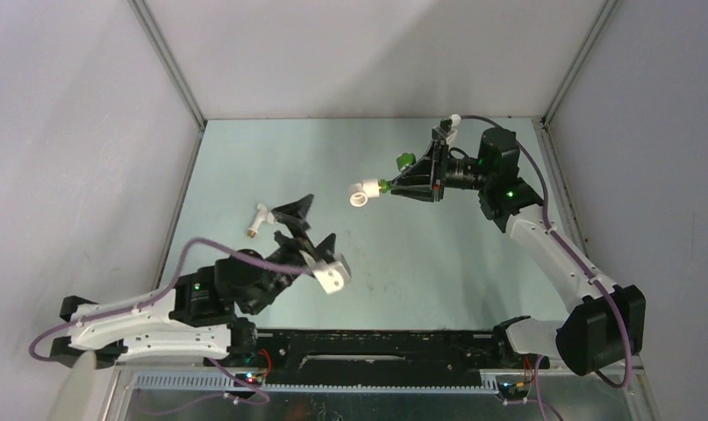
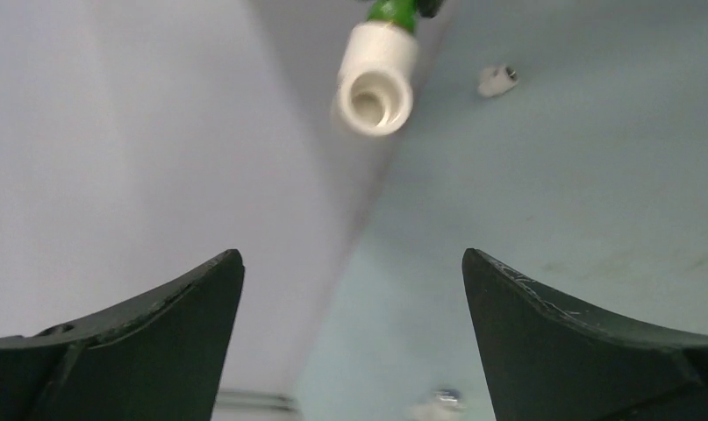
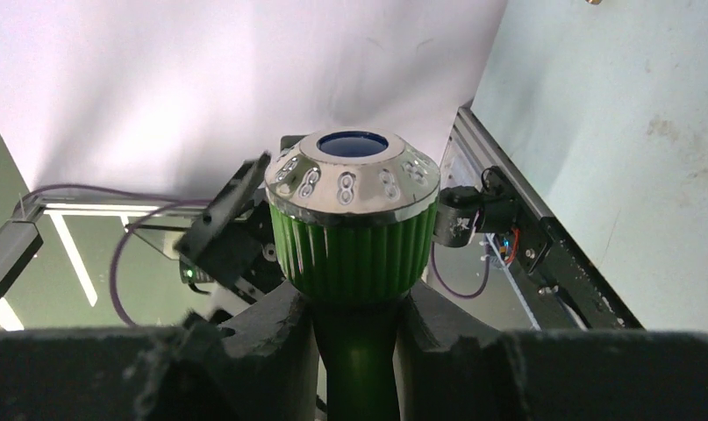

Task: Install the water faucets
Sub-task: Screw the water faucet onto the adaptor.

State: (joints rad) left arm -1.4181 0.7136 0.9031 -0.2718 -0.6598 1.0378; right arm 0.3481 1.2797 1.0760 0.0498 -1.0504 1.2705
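One ribbed, chrome-capped green faucet (image 3: 354,254)

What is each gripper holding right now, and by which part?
Right gripper clamps the green faucet by its stem just below the knob. Left gripper is open, holding nothing.

The green faucet (image 3: 354,254) is ribbed plastic with a glossy metallic cap (image 3: 350,180).

In the left wrist view the edge at twelve o'clock cuts off the green faucet (image 2: 390,9), leaving a stub above a white fitting (image 2: 376,79). A white blur (image 2: 438,402) at six o'clock cannot be identified. In the right wrist view the faucet's stem drops between the jaws of the right gripper (image 3: 357,338) and off the edge at six o'clock, its spout unseen.
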